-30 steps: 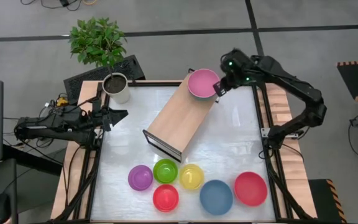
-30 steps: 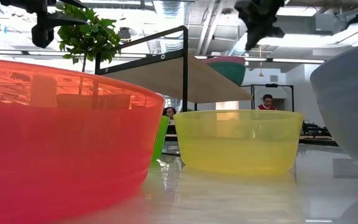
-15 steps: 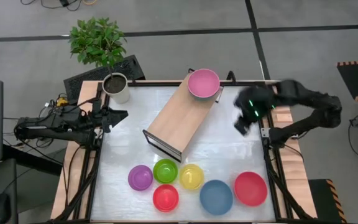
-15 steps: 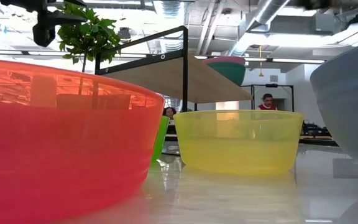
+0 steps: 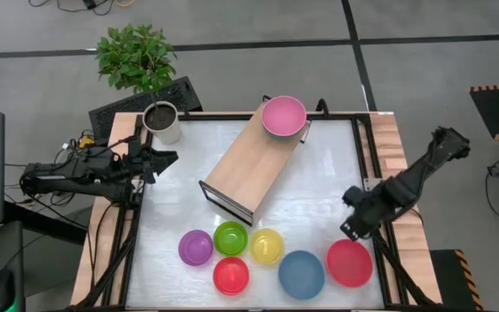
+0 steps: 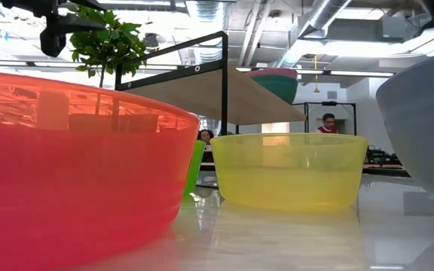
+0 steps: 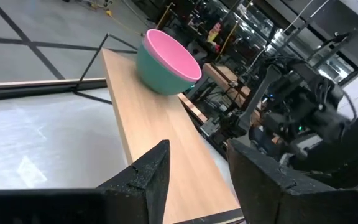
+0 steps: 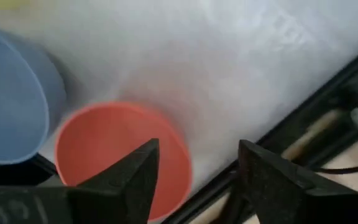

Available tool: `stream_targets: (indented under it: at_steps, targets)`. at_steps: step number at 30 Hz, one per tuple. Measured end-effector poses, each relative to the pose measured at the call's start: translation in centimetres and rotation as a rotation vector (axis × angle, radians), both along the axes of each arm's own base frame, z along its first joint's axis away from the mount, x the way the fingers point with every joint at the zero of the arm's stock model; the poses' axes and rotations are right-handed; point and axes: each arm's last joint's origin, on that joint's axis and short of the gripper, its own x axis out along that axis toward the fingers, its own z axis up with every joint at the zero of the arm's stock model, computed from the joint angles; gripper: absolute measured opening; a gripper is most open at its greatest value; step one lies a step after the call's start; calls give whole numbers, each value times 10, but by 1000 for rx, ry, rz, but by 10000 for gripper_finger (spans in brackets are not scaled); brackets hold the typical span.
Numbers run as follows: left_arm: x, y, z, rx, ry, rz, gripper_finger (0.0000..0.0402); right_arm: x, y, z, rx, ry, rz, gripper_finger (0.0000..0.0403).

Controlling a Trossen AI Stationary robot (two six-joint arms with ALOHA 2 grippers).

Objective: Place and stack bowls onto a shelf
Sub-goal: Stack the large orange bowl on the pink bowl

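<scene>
The shelf (image 5: pixel 254 160), a light-wood board on a dark frame, stands slantwise mid-table. On its far end a pink bowl (image 5: pixel 283 115) sits nested in a teal bowl (image 7: pixel 157 74). Along the near edge rest purple (image 5: pixel 196 248), green (image 5: pixel 230 237), yellow (image 5: pixel 267 246), red (image 5: pixel 230 276), blue (image 5: pixel 301 274) and red-pink (image 5: pixel 349 263) bowls. My right gripper (image 5: pixel 351 227) hangs open near the table's right edge, just beyond the red-pink bowl (image 8: pixel 117 155), touching nothing. My left gripper (image 5: pixel 167 158) waits open at the left edge, facing the shelf (image 7: pixel 160 143).
A white pot with soil (image 5: pixel 162 121) stands at the far left corner, and a leafy plant (image 5: pixel 135 56) grows in it. Bare tabletop lies between the shelf and the right edge (image 5: pixel 327 173). In the low view, people sit in the room beyond the table (image 6: pixel 328 122).
My right gripper has come away from the pink bowl's rim at the shelf's far end. It has swung toward the table's right and near edges, ending just beyond the red-pink bowl. The pink bowl stays nested in the teal one on the shelf.
</scene>
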Motion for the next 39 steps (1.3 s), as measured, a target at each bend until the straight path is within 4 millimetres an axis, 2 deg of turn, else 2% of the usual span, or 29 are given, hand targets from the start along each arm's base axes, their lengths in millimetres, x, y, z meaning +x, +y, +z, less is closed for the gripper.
stream_targets:
  at_steps: [8,13,19,25,31,34,39]
  targets:
    - [0,0,0,-25,-9,0,181,-6,27,-47,106,-51,44,250]
    - [0,0,-1,-36,-10,0,192,-16,27,-72,82,-1,7,250]
    - [0,0,-1,-43,-11,0,193,-19,25,-87,74,7,6,238]
    - [0,0,-1,-46,-8,0,193,-20,24,-89,67,13,5,166]
    - [0,0,-4,-49,15,1,193,-19,22,-89,68,27,-72,33]
    - [1,0,-6,-58,21,5,193,-16,20,-86,78,26,-117,29]
    - [0,0,-7,-73,24,8,193,-7,7,-59,46,34,-201,29]
